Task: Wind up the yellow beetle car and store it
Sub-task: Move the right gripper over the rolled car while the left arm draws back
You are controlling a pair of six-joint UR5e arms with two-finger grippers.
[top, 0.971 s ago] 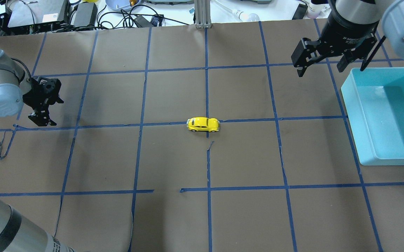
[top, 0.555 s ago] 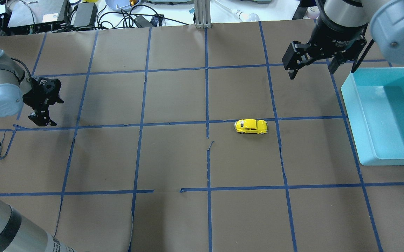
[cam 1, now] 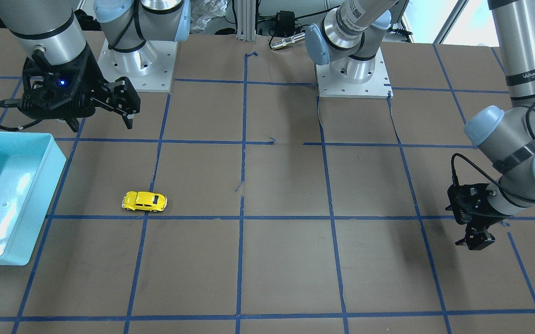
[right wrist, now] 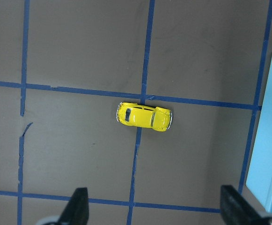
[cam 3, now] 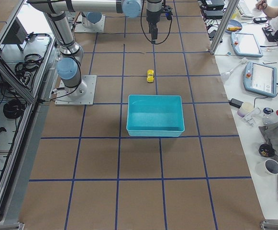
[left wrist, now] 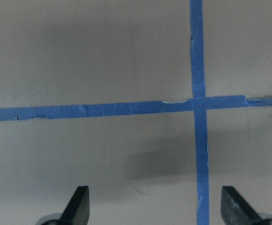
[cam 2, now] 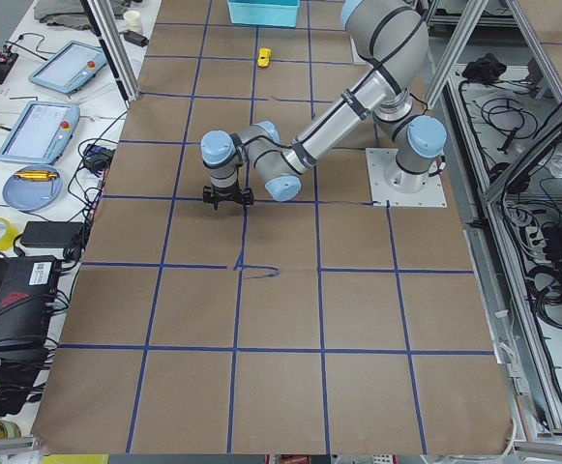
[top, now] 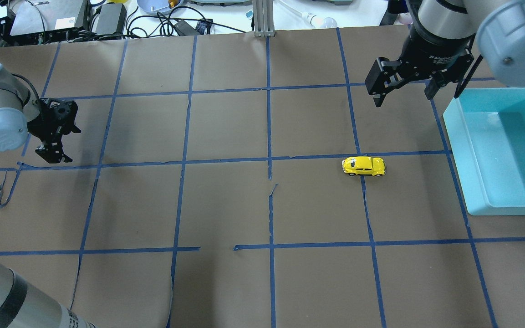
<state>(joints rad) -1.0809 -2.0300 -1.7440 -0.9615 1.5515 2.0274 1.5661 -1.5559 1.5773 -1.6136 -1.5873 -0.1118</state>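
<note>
**Overhead:** The yellow beetle car [top: 364,166] sits on its wheels on the brown-papered bench [top: 226,205], astride a line of blue tape [top: 269,114]. It is near the teal bin [top: 456,136] but clear of it. The right tool [top: 402,98] hangs above the bench beyond the car, released and empty. The left tool [top: 53,155] hovers well away at the opposite side.

**Front-facing:** The car shows side-on, rounded and glossy, far smaller than either tool. It is likely light and rigid with slick paint, and it will probably roll at a nudge on the flat paper. The surest hold looks to be across the two flanks at mid-body, square on the doors. For winding, that hold would need enough downward press to keep the wheels biting as the car is dragged back.

**Left end:** The car is a yellow speck at the far end of the bench, in front of the bin.

**Right end:** It stands just beyond the bin's far wall, on bare paper.

**Left wrist:** Only paper and crossed tape show between widely parted fingers [left wrist: 79,208].

**Right wrist:** The camera looks straight down on the car, which lies lengthwise across the view. This tool's tips are spread wide at the frame's foot, and the bin's rim is at the right edge. Room to descend appears ample, and the bin wall looks like the only nearby obstacle.
</note>
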